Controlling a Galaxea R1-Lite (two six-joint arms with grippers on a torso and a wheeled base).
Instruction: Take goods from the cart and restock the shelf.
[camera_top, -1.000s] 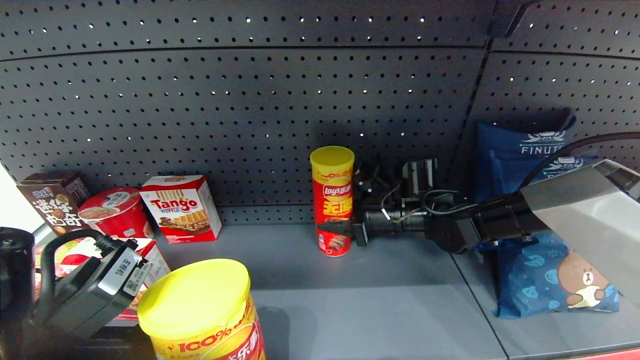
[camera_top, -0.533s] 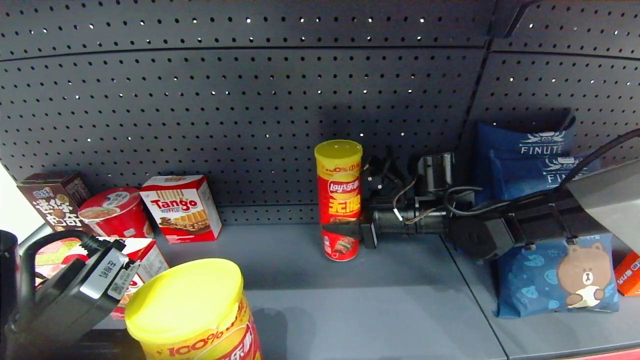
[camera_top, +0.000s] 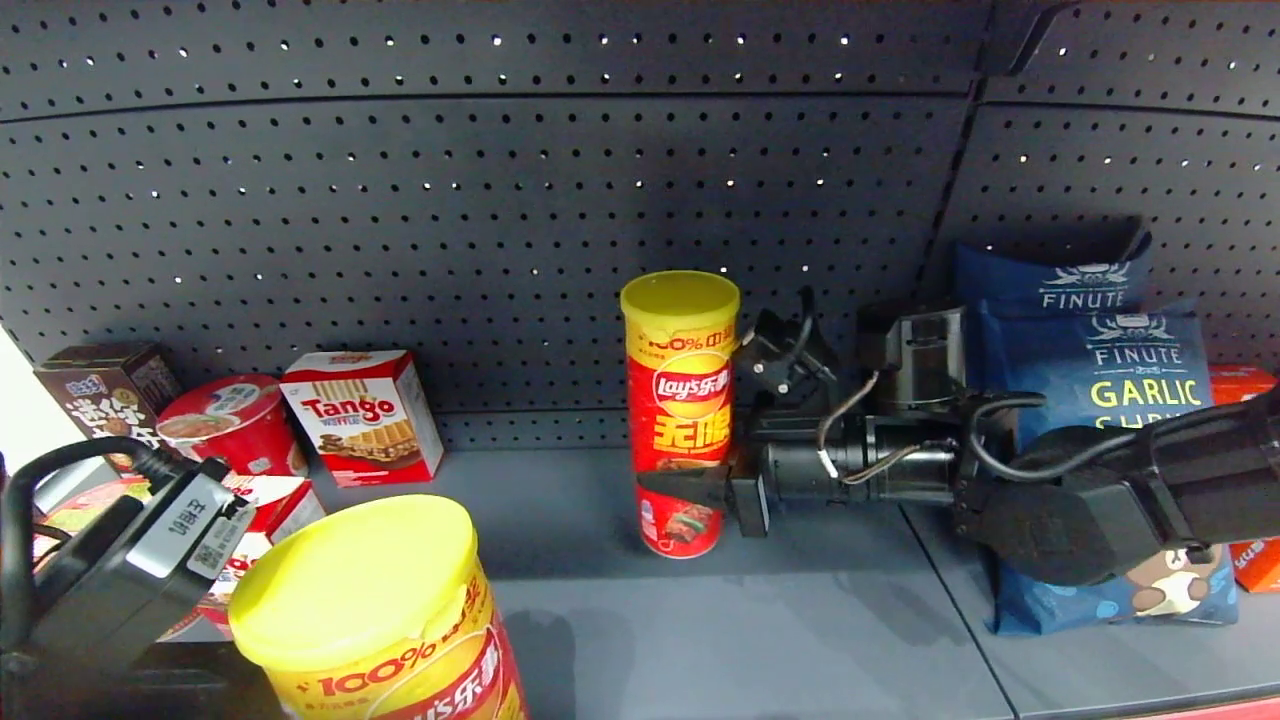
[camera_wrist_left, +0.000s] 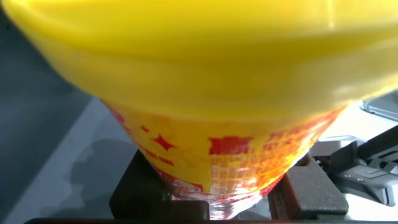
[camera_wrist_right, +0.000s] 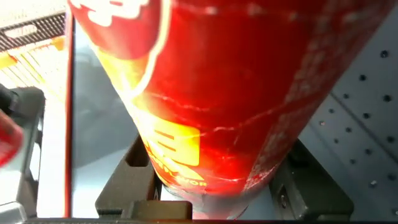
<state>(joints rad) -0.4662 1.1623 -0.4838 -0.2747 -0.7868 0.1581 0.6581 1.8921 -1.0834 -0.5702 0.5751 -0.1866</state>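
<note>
1. The far chip can (camera_top: 680, 410) carries a round logo with white lettering. Large yellow characters sit under it, and a line of red print runs on the yellow band below the lid.
2. The near chip can (camera_top: 385, 640) shows red numerals and white characters on its wall. In the left wrist view this print is too blurred to read.
3. The wafer box (camera_top: 362, 415) bears a red word on its white front, with a smaller line beneath.
4. The brown box (camera_top: 105, 400) has slanting white characters.
5. The blue bags (camera_top: 1120, 370) show a white crest and a white word. The front bag adds yellow words.
6. A white sticker (camera_top: 190, 520) on the left wrist housing (camera_top: 110, 590) holds black characters beside a square code.
</note>
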